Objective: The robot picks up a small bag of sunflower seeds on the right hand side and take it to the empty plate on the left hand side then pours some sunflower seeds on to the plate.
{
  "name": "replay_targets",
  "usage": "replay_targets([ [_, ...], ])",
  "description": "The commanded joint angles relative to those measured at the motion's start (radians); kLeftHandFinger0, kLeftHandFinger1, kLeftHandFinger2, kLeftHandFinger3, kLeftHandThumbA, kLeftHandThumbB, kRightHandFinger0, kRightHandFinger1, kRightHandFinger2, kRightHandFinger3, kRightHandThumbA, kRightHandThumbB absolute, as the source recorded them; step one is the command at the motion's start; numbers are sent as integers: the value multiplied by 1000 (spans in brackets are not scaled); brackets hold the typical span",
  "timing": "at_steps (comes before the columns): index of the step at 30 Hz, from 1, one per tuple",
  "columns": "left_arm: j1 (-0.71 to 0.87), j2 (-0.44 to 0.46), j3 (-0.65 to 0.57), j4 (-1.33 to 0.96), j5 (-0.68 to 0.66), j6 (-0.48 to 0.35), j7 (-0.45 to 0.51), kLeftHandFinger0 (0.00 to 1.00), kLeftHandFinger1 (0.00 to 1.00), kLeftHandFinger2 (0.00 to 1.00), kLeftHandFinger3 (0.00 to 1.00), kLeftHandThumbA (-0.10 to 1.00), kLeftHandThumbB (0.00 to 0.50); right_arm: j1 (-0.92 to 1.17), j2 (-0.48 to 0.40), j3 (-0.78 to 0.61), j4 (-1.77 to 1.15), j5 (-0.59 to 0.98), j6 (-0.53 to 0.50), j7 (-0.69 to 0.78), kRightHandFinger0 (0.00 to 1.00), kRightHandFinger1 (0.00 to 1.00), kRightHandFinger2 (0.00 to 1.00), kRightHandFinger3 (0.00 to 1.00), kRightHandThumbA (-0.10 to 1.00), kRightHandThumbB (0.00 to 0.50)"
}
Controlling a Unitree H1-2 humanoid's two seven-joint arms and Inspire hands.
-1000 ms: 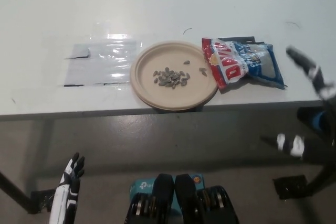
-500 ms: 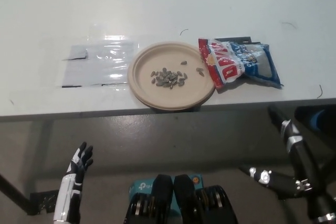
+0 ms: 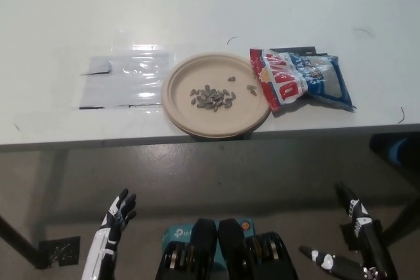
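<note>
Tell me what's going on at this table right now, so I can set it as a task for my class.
Nothing is being handled at the moment. A small heap of sunflower seeds lies on the plate, and the seed bag lies flat on the white table, just right of the plate. Both robot hands are low, below the table edge, open and holding nothing: the white left robot hand at lower left, the black right robot hand at lower right.

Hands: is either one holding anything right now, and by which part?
Nothing is held. Left hand and right hand hang open below the table; the bag lies beside the plate.

Glossy plastic bag (image 3: 303, 82), matt plate (image 3: 180, 103)
</note>
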Motion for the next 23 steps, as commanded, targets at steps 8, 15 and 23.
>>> replay_targets([
  [8, 14, 0, -7, -37, -25, -2, -21, 1000, 1000, 1000, 1000, 1000, 378, 23, -39, 62, -12, -5, -87, -89, 1000, 1000, 1000, 1000, 1000, 209],
  [15, 17, 0, -5, -39, -24, 4, -18, 1000, 1000, 1000, 1000, 1000, 358, 29, -51, 88, -14, -17, -87, -111, 1000, 1000, 1000, 1000, 1000, 212],
  [23, 29, 1, -2, -36, -20, 0, -15, 1000, 1000, 1000, 1000, 1000, 345, 37, -59, 111, -9, 5, -87, -105, 1000, 1000, 1000, 1000, 1000, 203],
])
